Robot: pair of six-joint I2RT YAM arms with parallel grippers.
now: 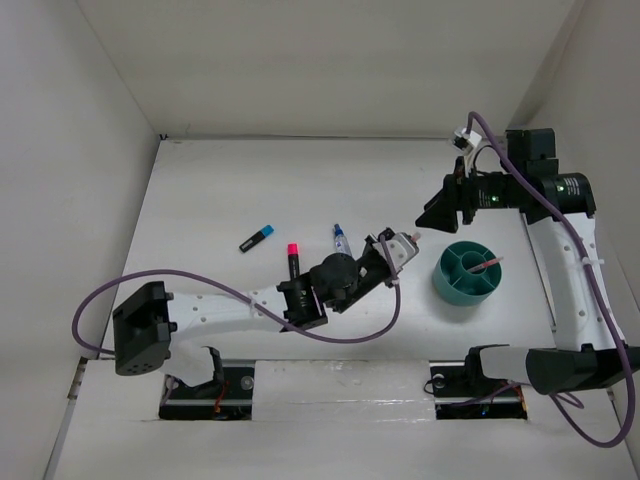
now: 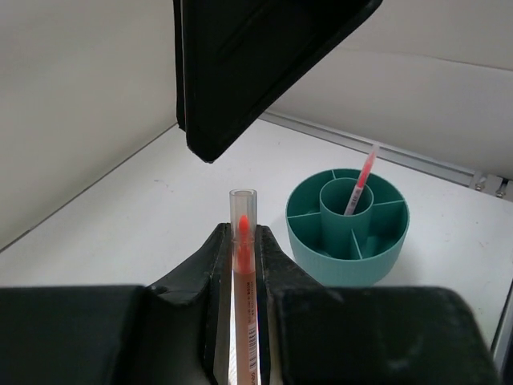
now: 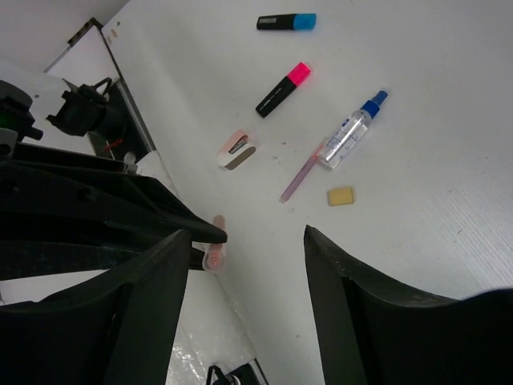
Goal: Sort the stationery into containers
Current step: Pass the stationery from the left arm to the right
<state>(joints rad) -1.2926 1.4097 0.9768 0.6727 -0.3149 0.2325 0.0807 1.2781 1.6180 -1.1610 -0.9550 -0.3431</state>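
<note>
Teal organiser is holding one pen so far. Left gripper is pinching a second pen, right gripper is hanging spread and empty. Highlighters, bottle, eraser and stapler are all waiting.

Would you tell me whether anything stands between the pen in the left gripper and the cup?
Nothing lies on the table between the held pen and the cup. The right gripper hangs above, just beside that path, and might crowd a high approach.

l claw w/ pen close to teal cup, r claw just beyond.
</note>
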